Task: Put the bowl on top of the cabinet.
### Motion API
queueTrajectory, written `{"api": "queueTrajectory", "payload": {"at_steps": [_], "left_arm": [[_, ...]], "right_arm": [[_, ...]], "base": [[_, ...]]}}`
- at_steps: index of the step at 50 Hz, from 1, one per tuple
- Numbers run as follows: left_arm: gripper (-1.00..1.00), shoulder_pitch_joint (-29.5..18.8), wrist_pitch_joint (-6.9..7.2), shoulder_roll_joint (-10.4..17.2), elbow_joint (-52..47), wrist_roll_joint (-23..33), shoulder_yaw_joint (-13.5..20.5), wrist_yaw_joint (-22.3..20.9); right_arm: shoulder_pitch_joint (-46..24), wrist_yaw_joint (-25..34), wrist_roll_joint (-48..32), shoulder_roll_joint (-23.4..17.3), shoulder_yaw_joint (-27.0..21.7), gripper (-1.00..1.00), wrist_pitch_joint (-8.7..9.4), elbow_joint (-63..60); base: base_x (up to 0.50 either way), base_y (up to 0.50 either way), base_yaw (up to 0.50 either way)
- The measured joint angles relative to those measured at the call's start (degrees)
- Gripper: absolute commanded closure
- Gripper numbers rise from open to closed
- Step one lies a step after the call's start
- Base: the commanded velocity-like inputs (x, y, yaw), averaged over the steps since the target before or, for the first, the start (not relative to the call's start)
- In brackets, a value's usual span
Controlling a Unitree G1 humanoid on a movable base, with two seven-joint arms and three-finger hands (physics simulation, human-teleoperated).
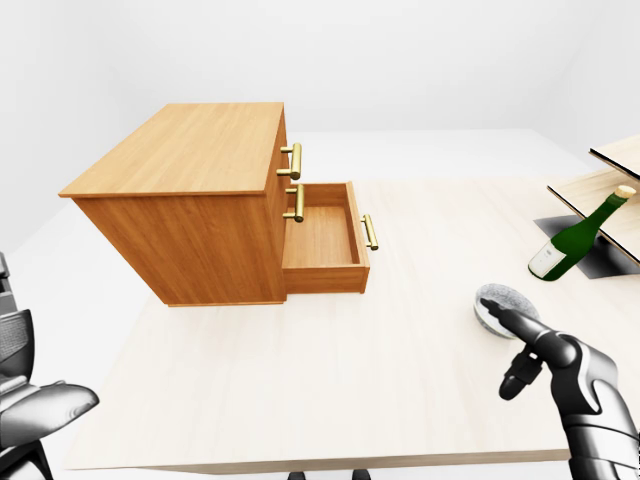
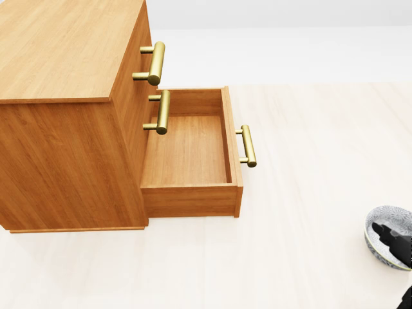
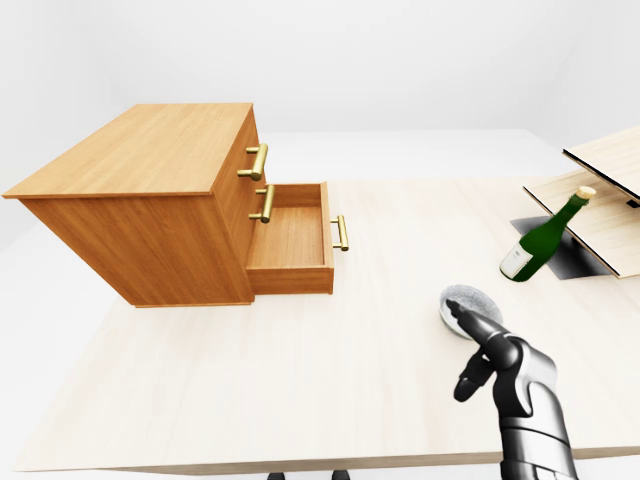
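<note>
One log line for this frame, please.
phase: reach | right hand: open, fingertip over bowl, not gripping | bowl: on table, apart from cabinet | cabinet: lowest drawer open | left hand: low, away from bowl

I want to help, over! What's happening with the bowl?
Right hand open, finger over bowl, no grip. Left hand low, unclear. Bowl on table. Nothing between it and cabinet.

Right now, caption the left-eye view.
Right hand at the bowl on the table; cabinet at left, lowest drawer open.
</note>
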Motion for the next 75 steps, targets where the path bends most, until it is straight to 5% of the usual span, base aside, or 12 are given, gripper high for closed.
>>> {"api": "queueTrajectory", "payload": {"at_steps": [9, 10, 12, 13, 45, 64, 75], "left_arm": [[-1.00, 0.1, 0.00, 0.4, 0.0, -0.4, 0.2, 0.4], [-1.00, 0.2, 0.00, 0.4, 0.0, -0.5, 0.2, 0.4], [-1.00, 0.2, 0.00, 0.5, 0.0, -0.5, 0.1, 0.4], [-1.00, 0.2, 0.00, 0.5, 0.0, -0.5, 0.1, 0.5], [-1.00, 1.5, 0.00, 1.3, 0.0, -0.1, -1.3, 0.9], [-1.00, 1.0, 0.00, 1.2, 0.0, -0.8, -0.4, 1.0], [-1.00, 1.4, 0.00, 2.1, 0.0, -1.9, -0.1, 1.7]], "right_arm": [[-0.3, 0.0, 1.3, -0.4, 0.2, -1.00, -0.02, 1.2], [-0.3, 0.0, 1.5, -0.4, 0.2, -0.76, -0.02, 1.2], [-0.7, -0.1, 1.6, -0.5, 0.1, 0.61, 0.00, 1.3], [-1.0, -0.2, 1.6, -0.5, 0.0, 1.00, 0.00, 1.4], [0.5, 0.0, -0.3, 0.7, -0.4, 1.00, 0.01, -5.5], [-1.2, 0.0, -14.0, 3.6, 0.7, 1.00, 0.01, -27.9], [-3.1, 0.0, -23.6, 9.4, 2.7, 1.00, 0.01, -41.9]], "base": [[0.00, 0.00, 0.00], [0.00, 0.00, 0.00], [0.00, 0.00, 0.00], [0.00, 0.00, 0.00], [0.00, 0.00, 0.00], [0.00, 0.00, 0.00], [0.00, 0.00, 0.00]]}}
